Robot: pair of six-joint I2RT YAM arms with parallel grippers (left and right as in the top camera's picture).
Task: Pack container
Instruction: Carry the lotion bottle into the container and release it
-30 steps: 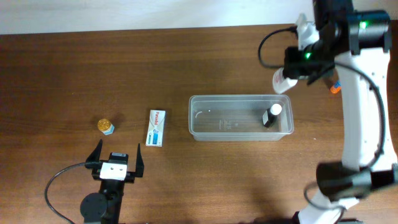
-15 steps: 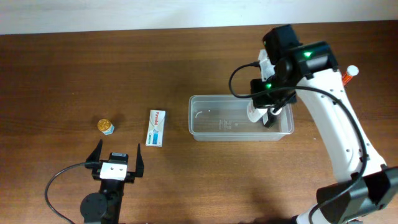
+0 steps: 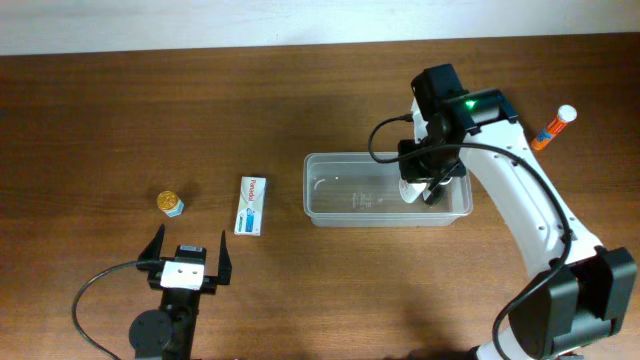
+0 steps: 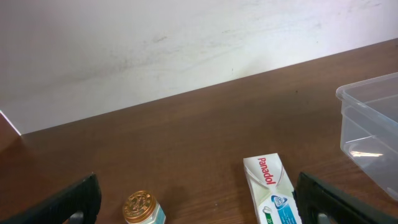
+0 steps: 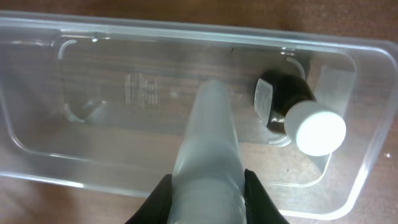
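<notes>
Overhead, the arm covers the right gripper (image 3: pixel 418 186), and most of the dark bottle (image 5: pixel 287 104) too. The wrist view sorts it out: the fingers (image 5: pixel 160 198) are clamped on a white bottle (image 5: pixel 208 146), which is blurry and cut off at the bottom edge. It hangs over the right half of the container (image 3: pixel 340 205), which sits right of centre on the table (image 3: pixel 100 120). The dark bottle lies at the container's right end, just beside the white one; can't tell if they touch. The container's left half is bare floor. The left gripper (image 3: pixel 190 242) is spread wide at the near left, with a box (image 3: pixel 251 205) and a jar (image 3: pixel 170 203) just beyond it. A marker (image 3: pixel 555 125) lies far right, well apart. A second ago the right gripper was out past the container's far right corner; now it's over the container.
</notes>
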